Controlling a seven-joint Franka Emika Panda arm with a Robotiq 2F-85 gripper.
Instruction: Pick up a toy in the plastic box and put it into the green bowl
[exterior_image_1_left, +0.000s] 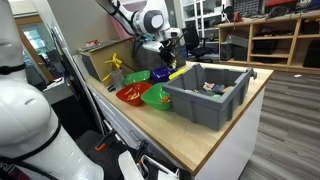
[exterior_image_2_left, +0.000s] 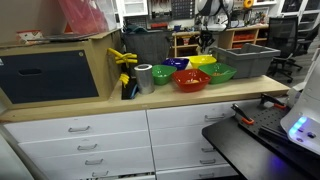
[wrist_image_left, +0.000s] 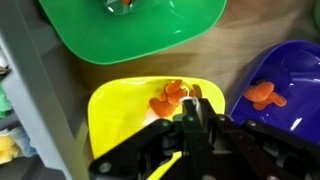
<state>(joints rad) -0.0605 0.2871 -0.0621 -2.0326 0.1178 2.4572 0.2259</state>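
My gripper (wrist_image_left: 192, 108) is shut on a small whitish toy (wrist_image_left: 168, 99) that sticks out at its fingertips. It hangs above the yellow bowl (wrist_image_left: 112, 120), with the green bowl (wrist_image_left: 140, 28) just beyond it. In both exterior views the gripper (exterior_image_1_left: 168, 55) (exterior_image_2_left: 205, 45) is well above the cluster of bowls, beside the grey plastic box (exterior_image_1_left: 205, 105) (exterior_image_2_left: 245, 62). The green bowl (exterior_image_1_left: 157, 97) (exterior_image_2_left: 219, 73) stands next to the box. Other toys (exterior_image_1_left: 212, 87) lie inside the box.
A purple bowl (wrist_image_left: 285, 80) holds an orange toy (wrist_image_left: 264, 96). A red bowl (exterior_image_1_left: 130, 93) (exterior_image_2_left: 190, 80) sits near the counter's front edge. A yellow clamp-like tool (exterior_image_1_left: 113, 65) and a metal cup (exterior_image_2_left: 144, 78) stand beside a cardboard box (exterior_image_2_left: 60, 65).
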